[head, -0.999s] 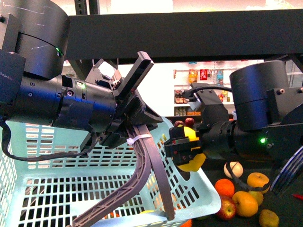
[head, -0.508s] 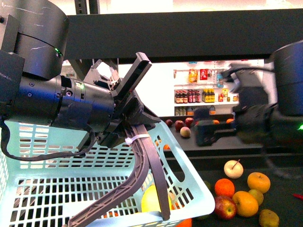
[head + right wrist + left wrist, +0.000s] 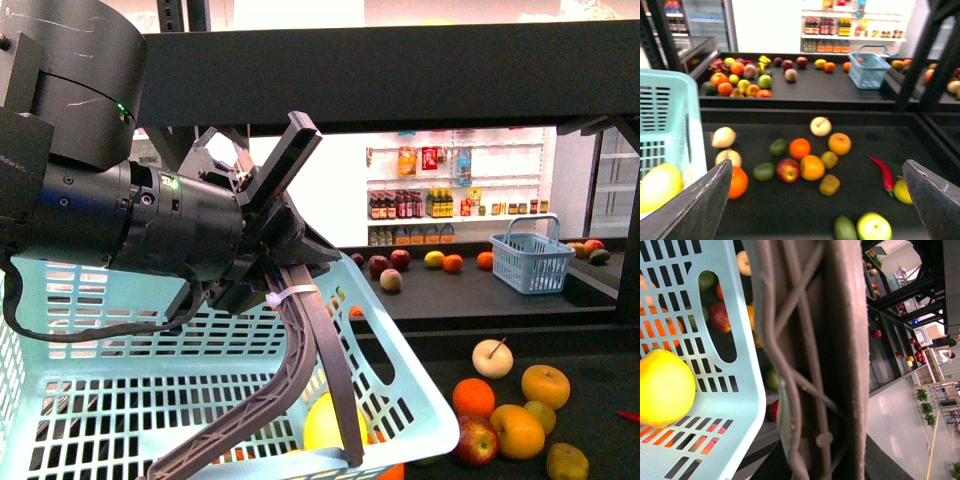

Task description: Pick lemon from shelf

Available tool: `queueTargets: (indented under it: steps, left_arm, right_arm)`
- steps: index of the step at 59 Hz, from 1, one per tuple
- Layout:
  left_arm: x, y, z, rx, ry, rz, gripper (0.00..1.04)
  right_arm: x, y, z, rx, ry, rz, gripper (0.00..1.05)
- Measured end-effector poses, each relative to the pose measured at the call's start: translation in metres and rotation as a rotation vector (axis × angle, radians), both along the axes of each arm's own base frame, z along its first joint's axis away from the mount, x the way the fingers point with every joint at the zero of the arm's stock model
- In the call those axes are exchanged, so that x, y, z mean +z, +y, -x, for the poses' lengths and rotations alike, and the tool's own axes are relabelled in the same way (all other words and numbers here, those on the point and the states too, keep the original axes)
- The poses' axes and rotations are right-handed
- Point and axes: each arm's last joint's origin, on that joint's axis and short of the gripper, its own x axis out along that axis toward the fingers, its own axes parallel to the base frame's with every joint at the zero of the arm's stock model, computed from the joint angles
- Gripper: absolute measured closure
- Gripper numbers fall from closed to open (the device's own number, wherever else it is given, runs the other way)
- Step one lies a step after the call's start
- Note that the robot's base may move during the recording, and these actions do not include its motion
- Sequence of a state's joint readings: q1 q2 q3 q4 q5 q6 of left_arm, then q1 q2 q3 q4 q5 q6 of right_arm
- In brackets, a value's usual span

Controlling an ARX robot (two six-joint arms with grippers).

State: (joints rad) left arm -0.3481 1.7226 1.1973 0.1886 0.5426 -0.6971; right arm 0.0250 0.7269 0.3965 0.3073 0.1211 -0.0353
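Note:
The bright yellow lemon (image 3: 325, 425) lies inside the pale blue basket (image 3: 120, 400), near its front right corner. It also shows in the left wrist view (image 3: 662, 387) and the right wrist view (image 3: 657, 187). My left gripper (image 3: 290, 200) is shut on the grey basket handle (image 3: 320, 370), which fills the left wrist view (image 3: 810, 365). My right gripper (image 3: 817, 165) is open and empty, over the black shelf (image 3: 805, 107) tier to the right of the basket. It is out of the front view. The shelf's upper tier (image 3: 400, 75) runs overhead.
Oranges (image 3: 546, 385), a red apple (image 3: 476, 438), a cream apple (image 3: 492, 357) and a red chili (image 3: 883, 172) lie loose on the tier. A small blue basket (image 3: 532, 262) and more fruit sit on the far tier. White store shelves of bottles (image 3: 430, 205) stand behind.
A second ago my right gripper held the lemon over the basket's corner. It let go, the lemon dropped into the basket, and the right arm drew back out of the front view.

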Motion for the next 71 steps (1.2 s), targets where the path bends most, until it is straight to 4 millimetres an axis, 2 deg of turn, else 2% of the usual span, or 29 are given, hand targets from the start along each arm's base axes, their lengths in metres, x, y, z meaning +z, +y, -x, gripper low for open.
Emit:
queueTargets:
  steps: [4, 10, 20, 23, 28, 49, 71]
  left_arm:
    - [0.000, 0.000, 0.000, 0.001, 0.001, 0.000, 0.93]
    - [0.000, 0.000, 0.000, 0.001, 0.001, 0.000, 0.93]
    - [0.000, 0.000, 0.000, -0.002, 0.003, 0.003, 0.93]
    - [0.000, 0.000, 0.000, -0.002, 0.004, 0.004, 0.93]
    - [0.000, 0.000, 0.000, 0.003, 0.001, 0.000, 0.93]
    - [0.000, 0.000, 0.000, 0.001, 0.002, 0.002, 0.93]
    - [0.000, 0.000, 0.000, 0.001, 0.002, 0.002, 0.93]
  right_arm:
    - [-0.018, 0.000, 0.034, 0.089, 0.028, -0.020, 0.21]
    - [-0.049, -0.001, 0.067, 0.097, 0.009, -0.024, 0.45]
    - [-0.076, -0.001, 0.073, 0.098, -0.020, -0.023, 0.73]
    - [-0.087, -0.001, 0.073, 0.099, -0.012, -0.024, 0.85]
    - [-0.086, -0.001, 0.073, 0.098, -0.030, -0.024, 1.00]
    - [-0.086, -0.001, 0.073, 0.098, -0.032, -0.025, 0.96]
    - [-0.086, -0.001, 0.073, 0.098, -0.032, -0.025, 0.35]
